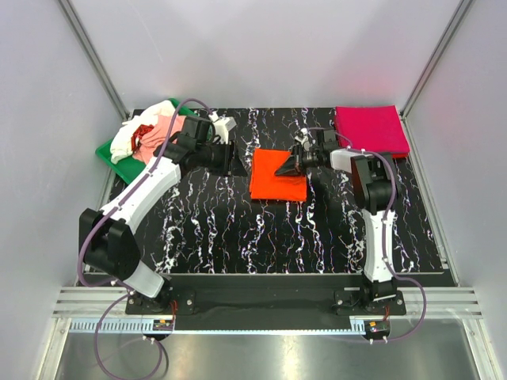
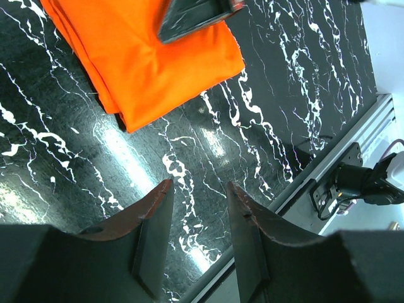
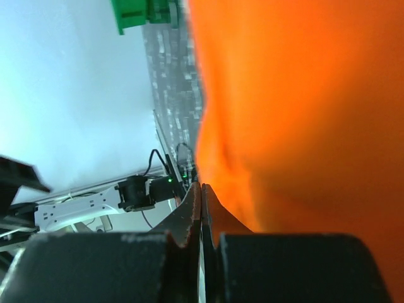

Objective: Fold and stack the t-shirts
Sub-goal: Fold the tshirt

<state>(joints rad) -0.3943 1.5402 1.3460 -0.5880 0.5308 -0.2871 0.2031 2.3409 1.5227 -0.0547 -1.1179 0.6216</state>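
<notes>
A folded bright orange t-shirt (image 1: pixel 277 184) lies flat at the middle of the table. My right gripper (image 1: pixel 281 168) rests on its top with the jaws shut together, and I see no cloth between them. In the right wrist view (image 3: pixel 202 189) the orange cloth (image 3: pixel 297 113) fills the space beside the fingers. My left gripper (image 1: pixel 234 162) is open and empty, just left of the shirt. In the left wrist view (image 2: pixel 199 189) it hovers over bare table, with the orange shirt (image 2: pixel 145 57) beyond. A folded magenta-pink t-shirt (image 1: pixel 371 129) lies at the back right.
A green tray (image 1: pixel 111 152) at the back left holds a loose pile of pale pink, white and red shirts (image 1: pixel 150 134). The tray's corner also shows in the right wrist view (image 3: pixel 136 12). White walls enclose the black marbled table (image 1: pixel 238 229).
</notes>
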